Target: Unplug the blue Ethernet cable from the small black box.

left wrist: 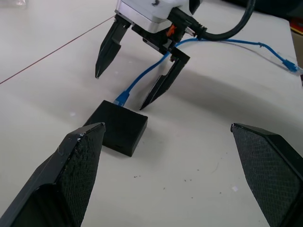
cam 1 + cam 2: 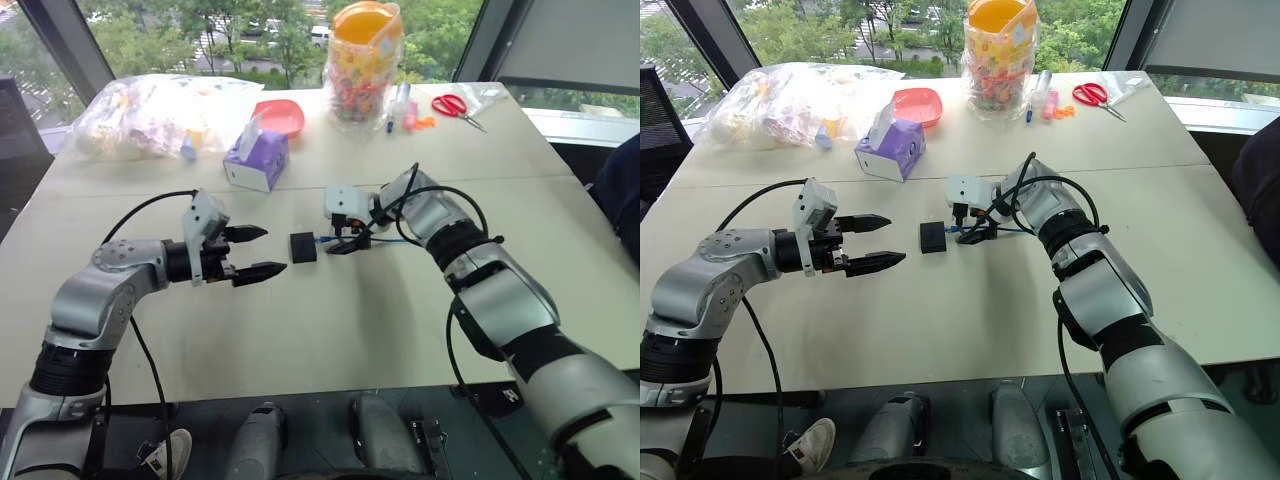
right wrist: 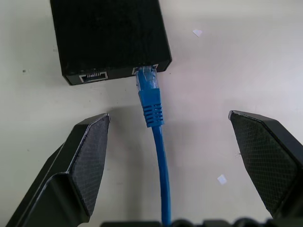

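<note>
Plainly, the right tool [image 3: 168, 156] stands apart, straddling the blue Ethernet cable [image 3: 158, 156] without touching it; the plug sits in the small black box [image 3: 110, 35] just ahead on the table [image 2: 330, 330]. Its far side is cut off. The left tool [image 2: 252, 251], also apart, hovers beside the box.

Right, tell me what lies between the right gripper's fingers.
The blue Ethernet cable, still plugged into the small black box, runs between the open right gripper fingers, seen in the right wrist view.
</note>
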{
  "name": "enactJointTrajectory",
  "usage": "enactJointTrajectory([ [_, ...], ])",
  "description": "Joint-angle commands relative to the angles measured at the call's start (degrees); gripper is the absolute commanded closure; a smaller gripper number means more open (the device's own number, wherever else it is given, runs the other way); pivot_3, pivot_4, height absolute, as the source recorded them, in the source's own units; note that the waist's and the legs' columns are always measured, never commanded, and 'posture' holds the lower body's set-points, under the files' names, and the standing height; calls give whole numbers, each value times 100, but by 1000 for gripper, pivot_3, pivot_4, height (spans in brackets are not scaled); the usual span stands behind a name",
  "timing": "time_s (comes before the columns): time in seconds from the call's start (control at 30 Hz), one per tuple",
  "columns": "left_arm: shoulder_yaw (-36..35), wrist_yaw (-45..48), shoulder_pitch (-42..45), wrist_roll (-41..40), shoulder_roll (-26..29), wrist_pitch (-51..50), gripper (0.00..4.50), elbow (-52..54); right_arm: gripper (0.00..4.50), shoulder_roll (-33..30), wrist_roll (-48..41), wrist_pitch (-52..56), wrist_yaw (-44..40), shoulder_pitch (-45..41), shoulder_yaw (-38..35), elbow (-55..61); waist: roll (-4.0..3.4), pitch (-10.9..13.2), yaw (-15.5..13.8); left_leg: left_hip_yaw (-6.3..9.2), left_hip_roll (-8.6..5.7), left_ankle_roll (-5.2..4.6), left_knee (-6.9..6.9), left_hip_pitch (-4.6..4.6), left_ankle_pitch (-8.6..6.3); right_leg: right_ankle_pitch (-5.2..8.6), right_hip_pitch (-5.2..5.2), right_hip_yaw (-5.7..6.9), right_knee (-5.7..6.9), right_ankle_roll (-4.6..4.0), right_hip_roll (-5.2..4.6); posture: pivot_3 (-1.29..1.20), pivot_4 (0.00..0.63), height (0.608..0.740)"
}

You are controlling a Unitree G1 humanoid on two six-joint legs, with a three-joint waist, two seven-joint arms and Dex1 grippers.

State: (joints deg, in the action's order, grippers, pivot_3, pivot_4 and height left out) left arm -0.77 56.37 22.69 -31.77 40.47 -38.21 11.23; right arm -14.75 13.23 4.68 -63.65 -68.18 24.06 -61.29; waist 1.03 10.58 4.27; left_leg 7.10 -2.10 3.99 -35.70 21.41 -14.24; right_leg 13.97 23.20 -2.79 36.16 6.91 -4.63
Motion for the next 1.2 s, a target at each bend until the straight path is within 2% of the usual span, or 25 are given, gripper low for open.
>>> enactJointTrajectory([
  [0.03, -41, 19, 105, 27, 19, 107, 0, 61, 849, 311, -242, 406, -53, -76, -286, -85, 0, 0, 15, 0, 1, 0, 1, 0, 0, 0, 2, 0, 2, 0, 2, 0, 150, 740],
  [0.1, -52, 8, 115, 17, 20, 90, 0, 70, 1692, 362, -265, 530, -86, -91, -381, -100, -1, 1, 23, 0, 3, 0, 4, 1, 0, 0, 7, -1, 4, -1, 4, 0, 150, 740],
  [0.27, -105, -15, 107, -30, 38, 24, 0, 77, 4296, 391, -242, 643, -221, 88, -387, 225, -2, 1, -17, 0, 1, 0, 4, 6, 0, 0, 9, -1, 3, -1, 3, 0, 150, 740],
  [0.3, -168, -54, 147, -128, -2, -69, 0, 70, 4412, 367, -213, 659, -197, 159, -361, 402, -2, 1, -19, 0, 1, 0, 4, 6, 0, 0, 9, -1, 2, -1, 3, 0, 150, 740],
  [0.4, -331, -158, 323, -407, -94, -352, 0, 47, 4412, 229, -96, 610, 20, 444, -292, 1149, -1, 2, -33, 1, 1, 0, 4, 9, 0, 0, 10, -1, 2, 0, 2, 0, 150, 740],
  [0.5, -513, -258, 635, -704, -178, -659, 0, -129, 4412, 139, -305, 399, 939, 1030, -813, 2687, 1, 3, -34, 4, -1, 0, 2, 13, 0, 0, 13, 0, 1, 1, 0, 0, 150, 740],
  [0.6, -446, -169, 980, -687, -162, -748, 0, -428, 4412, -459, -158, 208, 1338, 2109, -1160, 4942, -3, 5, -71, 10, -1, 1, 1, 31, 0, 0, 27, 3, 2, 1, 0, 0, 150, 740],
  [0.67, -390, -78, 1172, -723, -175, -819, 0, -581, 4412, -710, -24, -3, 1738, 2634, -1327, 5831, -3, 5, -118, 13, -6, 1, -1, 46, 0, 2, 34, 6, -1, 4, -4, 0, 150, 740],
  [0.83, -308, 188, 1675, -783, -247, -960, 0, -1088, 4412, -1260, 627, -909, 2665, 3568, -1386, 6905, 2, 8, -163, 4, -4, 1, -5, 50, 0, 3, 37, 5, -3, 5, -4, 0, 150, 740],
  [0.97, -181, 396, 1949, -699, -306, -935, 0, -1379, 4412, -1412, 729, -1091, 2756, 4026, -1287, 7506, 2, 8, -152, -1, -4, 1, -10, 49, 0, 3, 34, 1, -5, 5, -3, 0, 150, 740],
  [1.2, -135, 646, 2070, -853, -449, -1201, 0, -1400, 4412, -1534, 896, -1310, 2798, 4072, -1161, 7756, 7, 11, -175, 0, -4, 1, -26, 55, 0, 3, 31, 1, -4, 6, -3, 0, 150, 740],
])
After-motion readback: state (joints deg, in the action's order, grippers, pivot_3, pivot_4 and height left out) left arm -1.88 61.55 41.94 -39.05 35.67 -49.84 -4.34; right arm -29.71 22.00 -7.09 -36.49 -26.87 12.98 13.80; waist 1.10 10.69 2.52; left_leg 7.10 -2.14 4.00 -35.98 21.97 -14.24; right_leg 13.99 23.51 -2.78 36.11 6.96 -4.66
